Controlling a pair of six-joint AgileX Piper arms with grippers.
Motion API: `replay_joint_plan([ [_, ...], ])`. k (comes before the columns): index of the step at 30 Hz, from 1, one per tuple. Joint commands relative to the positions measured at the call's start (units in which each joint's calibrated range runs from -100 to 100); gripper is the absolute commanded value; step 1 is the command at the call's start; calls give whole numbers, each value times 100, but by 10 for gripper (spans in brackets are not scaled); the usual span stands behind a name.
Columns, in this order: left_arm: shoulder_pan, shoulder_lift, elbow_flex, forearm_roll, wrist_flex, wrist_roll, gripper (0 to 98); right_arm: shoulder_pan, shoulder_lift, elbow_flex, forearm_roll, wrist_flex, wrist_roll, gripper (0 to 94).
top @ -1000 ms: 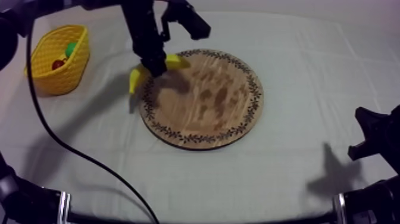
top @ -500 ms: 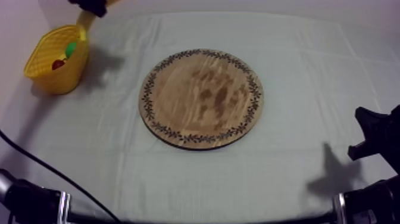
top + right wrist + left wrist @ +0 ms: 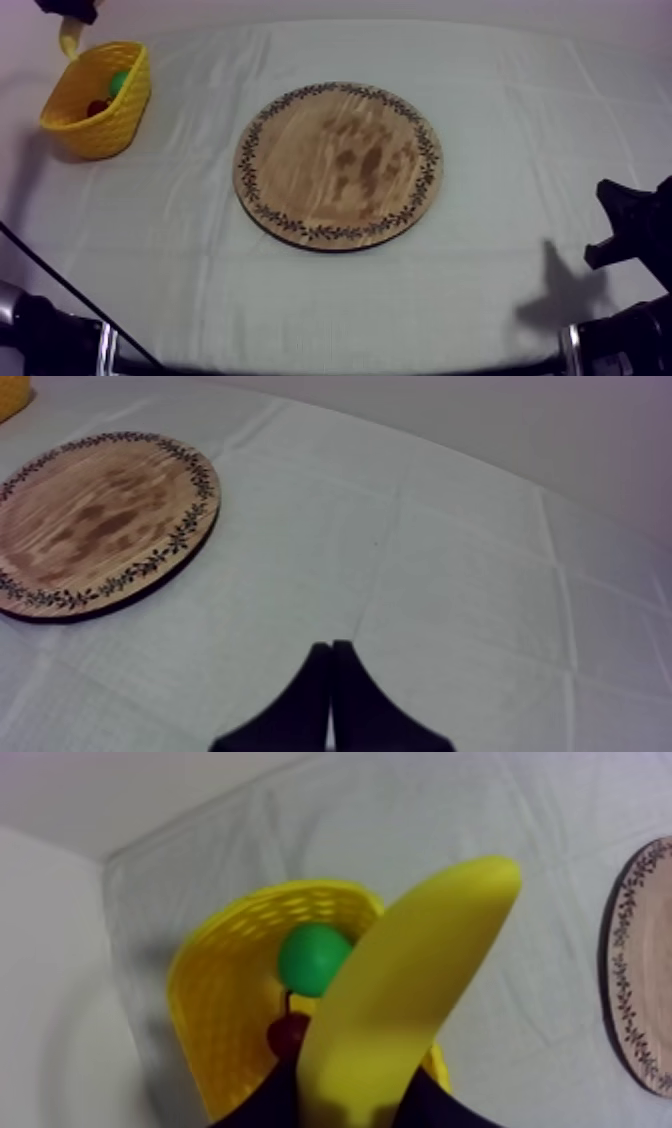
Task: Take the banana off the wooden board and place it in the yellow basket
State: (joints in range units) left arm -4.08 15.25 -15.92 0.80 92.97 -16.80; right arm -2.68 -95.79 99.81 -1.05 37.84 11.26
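Note:
My left gripper (image 3: 68,8) hangs above the far rim of the yellow basket (image 3: 110,122), shut on the banana (image 3: 68,40), whose yellow tip points down toward the basket. In the left wrist view the banana (image 3: 410,992) sticks out from between my dark fingers (image 3: 265,1102), right over the yellow basket (image 3: 215,1022). Inside the basket lie a green fruit (image 3: 315,957) and a small red fruit (image 3: 287,1035). The round wooden board (image 3: 338,165) lies bare at the table's centre. My right gripper (image 3: 331,651) is shut on nothing, low over the cloth near the board (image 3: 100,521).
The right arm (image 3: 630,235) rests at the table's right edge. A white wall (image 3: 50,982) stands just beyond the basket. Bare cloth lies between the basket and the board.
My left gripper has carried the banana from the board's left rim up and leftward to above the basket. The right arm has stayed still.

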Motion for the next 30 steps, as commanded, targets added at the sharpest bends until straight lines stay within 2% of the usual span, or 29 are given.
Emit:
replay_joint_plan([
  [1,-72,27,70,9,-66,-38,352,0,3,-3,0,-1,0,2],
  [5,-166,-20,220,21,-200,-71,473,0,3,-3,0,-1,0,2],
  [8,-221,-177,366,18,-270,-53,657,0,3,-3,0,-1,0,2],
  [12,-314,-515,583,91,-330,0,691,0,3,-3,0,-1,0,2],
  [20,-335,-1772,1228,108,-360,136,651,0,3,-3,0,-1,0,2],
  [26,-270,-2994,1886,67,-497,218,526,0,3,-3,0,-1,0,2],
  [30,-238,-3845,2408,47,-705,315,403,0,3,-3,0,-1,0,2],
])
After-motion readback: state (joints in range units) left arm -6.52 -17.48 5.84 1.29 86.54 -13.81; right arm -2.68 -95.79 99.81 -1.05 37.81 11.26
